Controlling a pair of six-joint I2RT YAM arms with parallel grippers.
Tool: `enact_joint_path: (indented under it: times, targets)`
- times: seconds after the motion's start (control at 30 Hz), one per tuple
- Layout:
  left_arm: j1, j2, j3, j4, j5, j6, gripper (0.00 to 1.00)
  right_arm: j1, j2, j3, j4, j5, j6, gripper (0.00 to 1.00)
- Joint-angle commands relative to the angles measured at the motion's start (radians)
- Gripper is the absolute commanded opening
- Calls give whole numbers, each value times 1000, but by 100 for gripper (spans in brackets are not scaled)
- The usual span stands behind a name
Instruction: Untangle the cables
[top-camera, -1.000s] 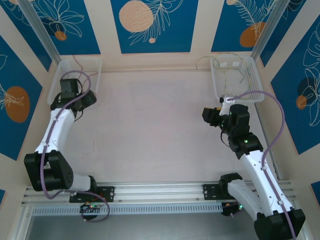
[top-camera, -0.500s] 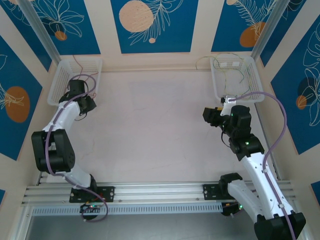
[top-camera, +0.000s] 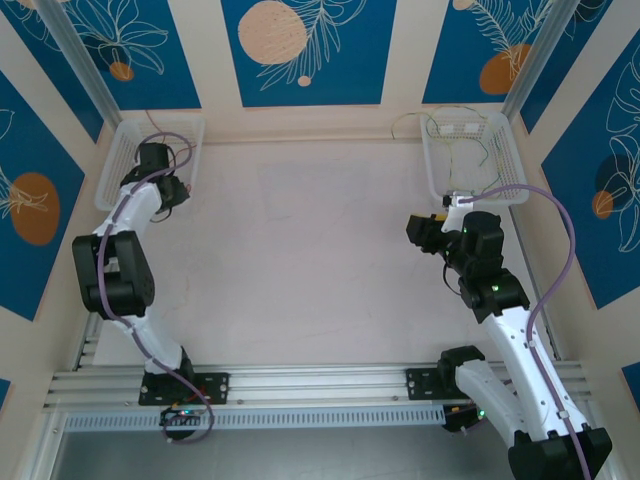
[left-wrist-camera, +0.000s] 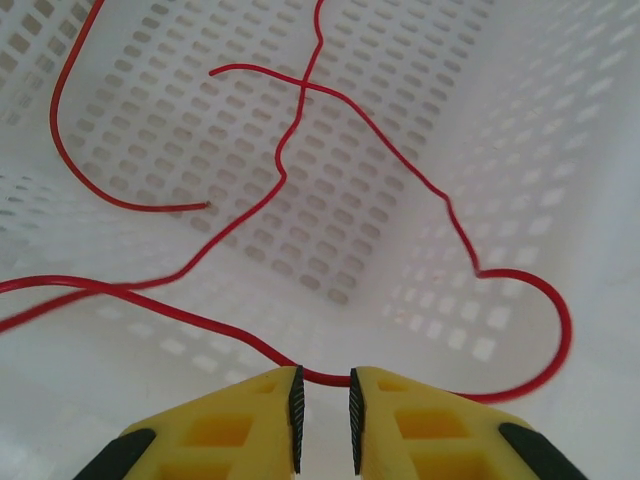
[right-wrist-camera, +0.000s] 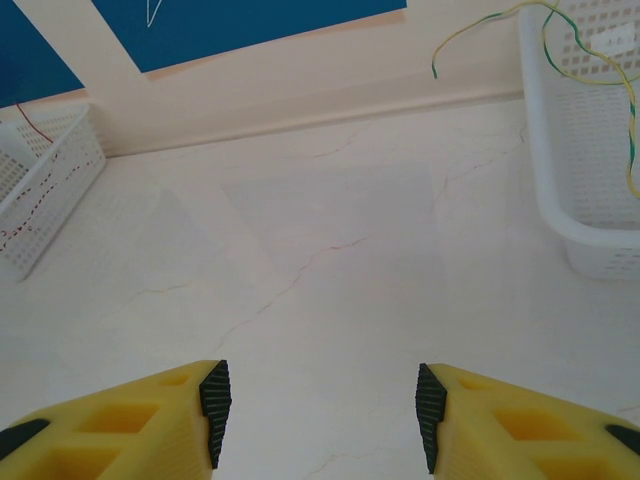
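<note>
**A:** Count first: two arms, two grippers, two white baskets. I trace three red cables (left-wrist-camera: 445, 200) crossing one another. The yellow-green cables (right-wrist-camera: 436, 58) are too fine to number; at least two.

**B:** And the jaws, nearest first?

**A:** The right gripper (right-wrist-camera: 322, 400) hovers by the right edge of the tabletop (right-wrist-camera: 300, 260). Its jaws are about half spread and hold nothing, with bare surface beneath them.

**B:** The left one?

**A:** The left gripper (left-wrist-camera: 322, 390) is above the near right rim of the left basket (left-wrist-camera: 470, 110), at the far-left corner. The jaws are drawn in to a slim slit, and one red cable runs across that slit right at the tips. Pinched or merely touching, I cannot tell.

**B:** What's around them?

**A:** The right basket (right-wrist-camera: 575, 200) sits at the far-right corner, just beyond the right gripper. It has yellow-green cables inside and one arching out over its rim. The perforated basket walls lie below the left gripper, and a thick purple cable (top-camera: 571, 248) loops off the right arm.
</note>
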Motion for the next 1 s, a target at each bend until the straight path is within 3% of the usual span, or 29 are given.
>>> enact_joint_path:
  times: [0.0, 0.47, 0.97]
  targets:
    - [19, 40, 52, -6, -23, 32, 23, 4, -12, 7, -20, 19, -18, 54]
    - [30, 288, 357, -109, -21, 78, 24, 3, -16, 38, -43, 17, -24, 54]
    - [33, 407, 530, -92, 43, 92, 29, 3, -13, 82, -65, 7, -40, 54]
